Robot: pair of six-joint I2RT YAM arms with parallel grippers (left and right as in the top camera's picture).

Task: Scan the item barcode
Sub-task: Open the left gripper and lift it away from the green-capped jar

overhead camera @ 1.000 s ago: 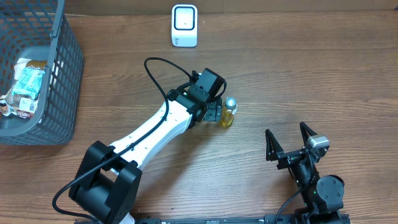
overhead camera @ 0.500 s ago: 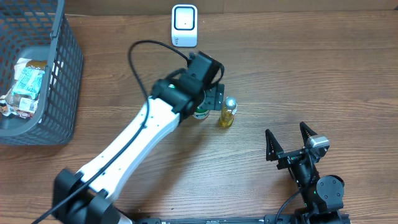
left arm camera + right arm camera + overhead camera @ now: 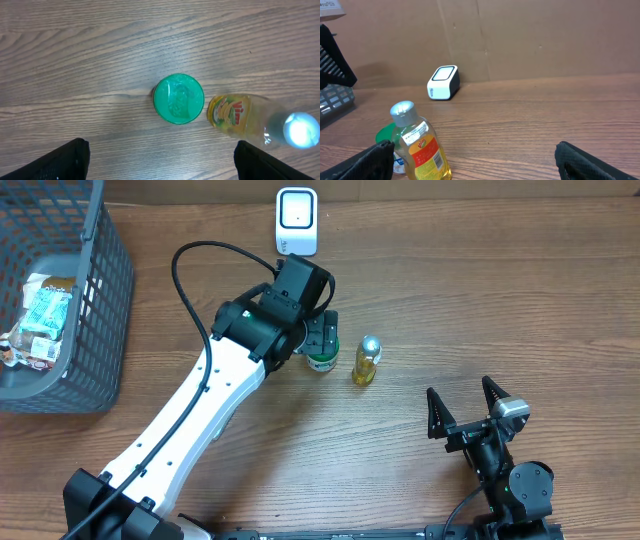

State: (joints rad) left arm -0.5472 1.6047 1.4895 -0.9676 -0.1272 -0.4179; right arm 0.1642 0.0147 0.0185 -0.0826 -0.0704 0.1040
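Left tool (image 3: 320, 338) has shifted over green lid (image 3: 178, 98), beside "Vim" bottle (image 3: 235, 116).

Green lid (image 3: 178, 98) — yellow bottle (image 3: 235, 116), silver cap (image 3: 301, 131).

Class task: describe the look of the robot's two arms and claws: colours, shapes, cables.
The left arm is a white tube with black joints, a black cable looping off it. The right arm is all black with a silvery block. The left claw and right claw have black pointed fingers.
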